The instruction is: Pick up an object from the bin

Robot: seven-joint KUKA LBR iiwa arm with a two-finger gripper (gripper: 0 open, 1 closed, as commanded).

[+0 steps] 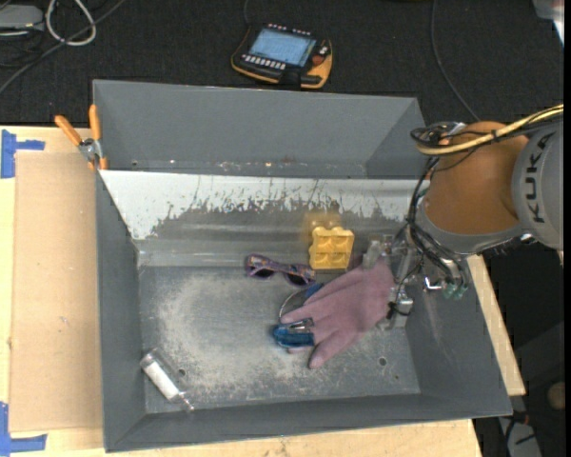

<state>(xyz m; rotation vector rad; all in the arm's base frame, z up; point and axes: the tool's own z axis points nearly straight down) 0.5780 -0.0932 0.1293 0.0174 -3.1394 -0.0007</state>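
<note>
Grey bin [124, 284] below me, and the biggest thing in it is a mauve glove [347, 307], lying flat right of centre. My hand [400, 298] sits at its cuff end; open or closed, I can't tell. Soft, light and floppy, I'd judge, so pinch a bunched fold near the cuff. Yellow block [331, 246] just behind, purple sunglasses [271, 269] beside it, small blue piece [293, 334] touching the glove's far end.

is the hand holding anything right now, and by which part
Cannot be told: the hand sits at the cuff end of the mauve fabric glove, but no grip is clear.
</note>
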